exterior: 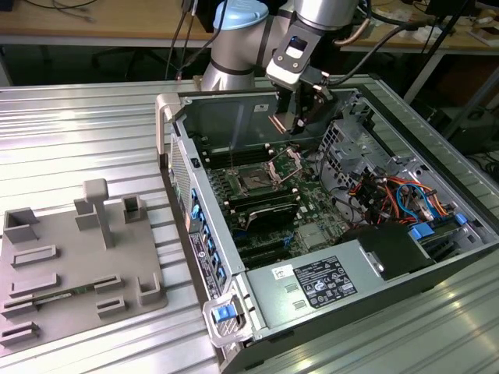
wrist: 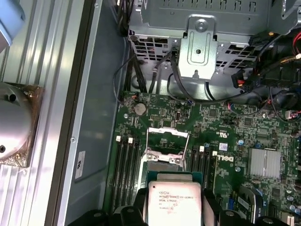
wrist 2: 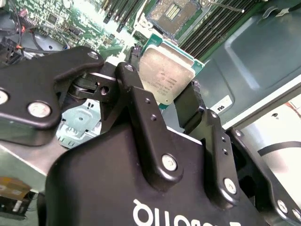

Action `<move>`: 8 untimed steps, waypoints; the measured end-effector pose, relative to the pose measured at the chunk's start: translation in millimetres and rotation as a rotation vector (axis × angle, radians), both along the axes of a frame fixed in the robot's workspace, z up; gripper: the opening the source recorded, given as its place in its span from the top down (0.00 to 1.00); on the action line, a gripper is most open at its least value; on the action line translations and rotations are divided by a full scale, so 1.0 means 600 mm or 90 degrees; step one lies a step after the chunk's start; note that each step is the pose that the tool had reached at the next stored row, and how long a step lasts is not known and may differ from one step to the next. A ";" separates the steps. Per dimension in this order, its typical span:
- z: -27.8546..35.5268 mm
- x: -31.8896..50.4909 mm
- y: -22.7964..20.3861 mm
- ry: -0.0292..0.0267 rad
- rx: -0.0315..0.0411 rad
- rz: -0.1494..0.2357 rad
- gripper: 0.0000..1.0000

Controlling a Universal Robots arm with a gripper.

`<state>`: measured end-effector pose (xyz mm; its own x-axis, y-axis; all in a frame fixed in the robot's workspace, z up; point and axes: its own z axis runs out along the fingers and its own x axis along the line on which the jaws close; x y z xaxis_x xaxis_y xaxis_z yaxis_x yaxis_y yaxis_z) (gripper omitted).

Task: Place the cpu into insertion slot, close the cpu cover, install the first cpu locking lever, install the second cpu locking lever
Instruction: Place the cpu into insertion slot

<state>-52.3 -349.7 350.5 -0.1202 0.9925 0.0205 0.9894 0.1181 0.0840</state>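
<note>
Black two-finger gripper (wrist 2: 159, 89) clamped on opposite edges of flat square silver-topped cpu (wrist: 175, 205), held clear above green motherboard (wrist: 225, 127), dark insertion slot (wrist 2: 171, 14) uncovered, thin silvery cpu cover (wrist: 167, 141) raised, cpu's near edge hidden behind gripper body

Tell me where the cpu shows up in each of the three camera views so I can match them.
Exterior view: too small to pick out, at the gripper above the open socket.
Second wrist view: the cpu, silver top showing, clamped between the gripper's fingers, with the socket beyond.
First wrist view: the cpu in front of the raised cpu cover.
Shared landmark: the socket.
</note>
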 end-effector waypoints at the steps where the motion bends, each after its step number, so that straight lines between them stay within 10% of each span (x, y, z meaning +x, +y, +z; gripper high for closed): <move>1: -0.002 0.000 0.0000 0.0000 0.0000 -0.003 0.45; 8: -0.015 -0.001 0.0001 0.0061 -0.0003 -0.060 0.45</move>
